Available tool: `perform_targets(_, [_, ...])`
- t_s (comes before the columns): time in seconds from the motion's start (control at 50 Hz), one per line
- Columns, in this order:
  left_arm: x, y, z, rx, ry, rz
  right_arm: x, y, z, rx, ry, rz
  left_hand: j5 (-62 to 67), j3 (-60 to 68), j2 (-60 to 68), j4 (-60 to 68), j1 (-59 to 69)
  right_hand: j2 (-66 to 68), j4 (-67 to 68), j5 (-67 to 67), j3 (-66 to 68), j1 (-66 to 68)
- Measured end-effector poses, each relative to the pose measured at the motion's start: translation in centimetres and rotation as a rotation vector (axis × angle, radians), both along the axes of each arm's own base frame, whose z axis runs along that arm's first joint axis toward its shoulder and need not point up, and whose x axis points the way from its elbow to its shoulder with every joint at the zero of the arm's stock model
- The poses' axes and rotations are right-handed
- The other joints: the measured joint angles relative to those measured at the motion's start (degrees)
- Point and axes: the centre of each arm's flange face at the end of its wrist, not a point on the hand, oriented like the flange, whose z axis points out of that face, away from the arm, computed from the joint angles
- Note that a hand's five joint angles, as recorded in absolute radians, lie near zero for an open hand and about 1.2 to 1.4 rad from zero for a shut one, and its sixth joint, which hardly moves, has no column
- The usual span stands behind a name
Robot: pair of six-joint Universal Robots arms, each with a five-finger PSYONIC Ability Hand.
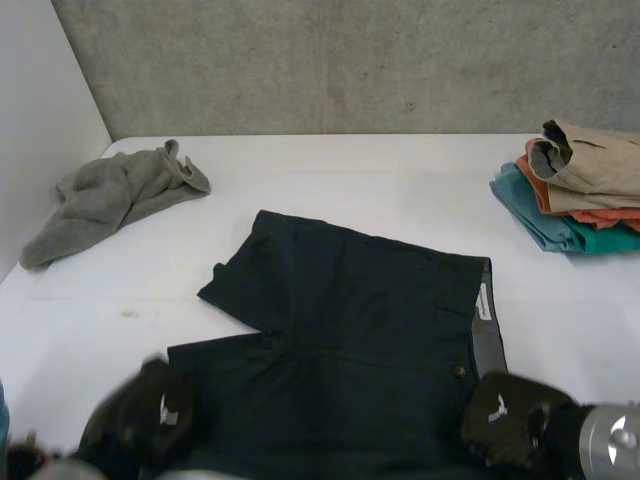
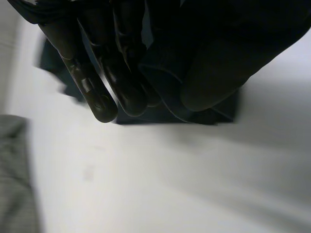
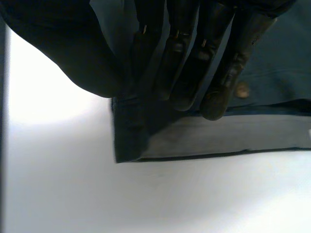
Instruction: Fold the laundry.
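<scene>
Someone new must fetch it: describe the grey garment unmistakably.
On the white table, look to the far left corner by the wall. The grey garment lies there crumpled, unlike the flat dark shorts in front and the folded stack at far right.

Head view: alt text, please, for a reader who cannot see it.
Dark shorts lie on a white table, the left hand and right hand each gripping a near corner. A crumpled grey cloth lies far left, folded clothes stacked far right.

Dark shorts (image 1: 350, 330), spread flat — centre of table (image 1: 400, 190)
</scene>
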Motion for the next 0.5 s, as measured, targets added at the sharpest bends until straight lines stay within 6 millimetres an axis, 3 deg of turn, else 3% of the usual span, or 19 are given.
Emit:
perform_targets(0.02, [-0.2, -0.4, 0.2, -0.017, 0.007, 0.0, 0.0, -0.1, 0.0, -0.004, -0.004, -0.003, 0.0, 0.0, 0.0, 0.0, 0.0, 0.0, 0.0, 0.0, 0.0, 0.0])
perform_targets(0.04, [-1.4, -2.6, 0.9, -0.101, 0.051, 0.007, 0.4, -1.8, 0.0, -0.047, -0.045, -0.038, 0.0, 0.0, 0.0, 0.0, 0.0, 0.0, 0.0, 0.0, 0.0, 0.0])
perform_targets(0.06, [-1.6, -3.1, 1.0, -0.116, 0.06, 0.009, 0.4, -2.1, 0.0, -0.055, -0.052, -0.045, 0.0, 0.0, 0.0, 0.0, 0.0, 0.0, 0.0, 0.0, 0.0, 0.0])
perform_targets(0.1, [-3.3, -6.1, 1.5, -0.213, 0.121, 0.018, 0.8, -4.2, -0.1, -0.111, -0.091, -0.099, 0.0, 0.0, 0.0, 0.0, 0.0, 0.0, 0.0, 0.0, 0.0, 0.0])
perform_targets(0.2, [-6.4, -11.4, 1.5, -0.357, 0.211, 0.029, 1.6, -8.8, -0.1, -0.257, -0.154, -0.22, 0.0, 0.0, 0.0, 0.01, 0.0, 0.0, 0.0, 0.0, 0.0, 0.0])
perform_targets(0.34, [-10.9, -19.1, -0.3, -0.536, 0.306, 0.05, 2.8, -14.6, -0.5, -0.472, -0.2, -0.318, 0.0, 0.0, 0.0, 0.01, 0.0, 0.0, -0.01, 0.0, 0.0, 0.0])
perform_targets(0.5, [-14.6, -25.4, -2.9, -0.659, 0.354, 0.055, 4.8, -19.5, -3.0, -0.619, -0.23, -0.341, 0.0, 0.01, 0.0, 0.02, 0.0, 0.0, 0.0, 0.0, 0.0, 0.0])
